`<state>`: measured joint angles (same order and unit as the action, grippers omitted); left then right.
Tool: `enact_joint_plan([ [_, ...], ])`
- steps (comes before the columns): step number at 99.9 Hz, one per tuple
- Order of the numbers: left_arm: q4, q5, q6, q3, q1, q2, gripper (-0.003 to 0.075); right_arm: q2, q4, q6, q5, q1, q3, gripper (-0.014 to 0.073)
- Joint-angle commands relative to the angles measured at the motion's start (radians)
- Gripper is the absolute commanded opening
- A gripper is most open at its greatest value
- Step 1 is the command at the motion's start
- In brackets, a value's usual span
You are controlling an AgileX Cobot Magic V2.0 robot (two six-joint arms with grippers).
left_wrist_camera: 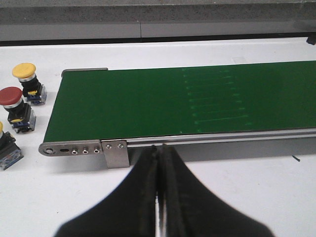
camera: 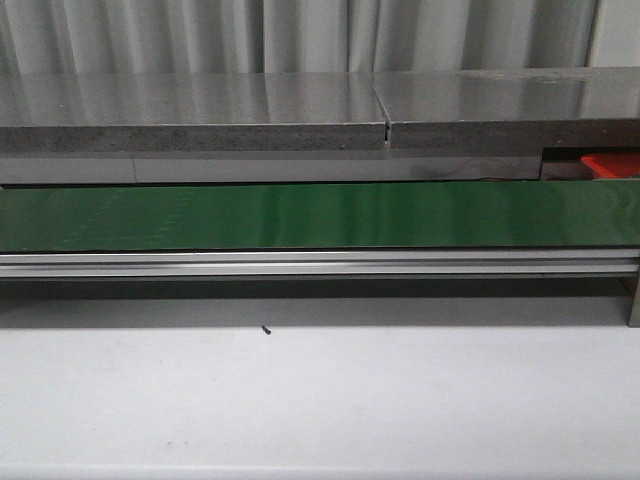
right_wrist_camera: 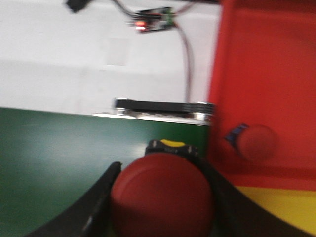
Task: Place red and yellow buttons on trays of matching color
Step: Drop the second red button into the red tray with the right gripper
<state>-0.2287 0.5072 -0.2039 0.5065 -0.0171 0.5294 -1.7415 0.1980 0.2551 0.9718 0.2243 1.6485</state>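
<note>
Clearance to the red tray (right_wrist_camera: pixel 266 74) decides your next move. Your right gripper (right_wrist_camera: pixel 160 197) pinches a red button (right_wrist_camera: pixel 160 200) over the green belt (right_wrist_camera: pixel 54 153), just beside the tray's rim, where another red button (right_wrist_camera: pixel 256 142) already lies. A yellow surface (right_wrist_camera: pixel 281 205) adjoins that tray. Your left gripper (left_wrist_camera: pixel 160 163) sits pressed together, empty, well off from it.

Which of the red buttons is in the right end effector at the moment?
The big red-capped button between the right end effector's fingers, over the green belt; the other red button lies in the red tray.
</note>
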Motion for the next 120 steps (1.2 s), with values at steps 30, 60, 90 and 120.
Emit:
enact_joint_plan([
  [30, -0.017, -0.074, 0.002, 0.026, -0.007, 0.0, -0.0019, -0.03, 0.051, 0.0, -0.095, 0.295, 0.033, 0.0234],
  [60, -0.017, -0.074, 0.002, 0.026, -0.007, 0.0, -0.0019, -0.195, 0.1, 0.001, -0.195, 0.299, 0.048, 0.0234],
  [90, -0.017, -0.074, 0.002, 0.026, -0.007, 0.0, -0.0019, -0.313, 0.126, 0.001, -0.164, 0.299, 0.18, 0.0234],
  [120, -0.017, -0.074, 0.002, 0.026, -0.007, 0.0, -0.0019, -0.383, 0.136, 0.001, -0.132, 0.297, 0.23, 0.0234],
])
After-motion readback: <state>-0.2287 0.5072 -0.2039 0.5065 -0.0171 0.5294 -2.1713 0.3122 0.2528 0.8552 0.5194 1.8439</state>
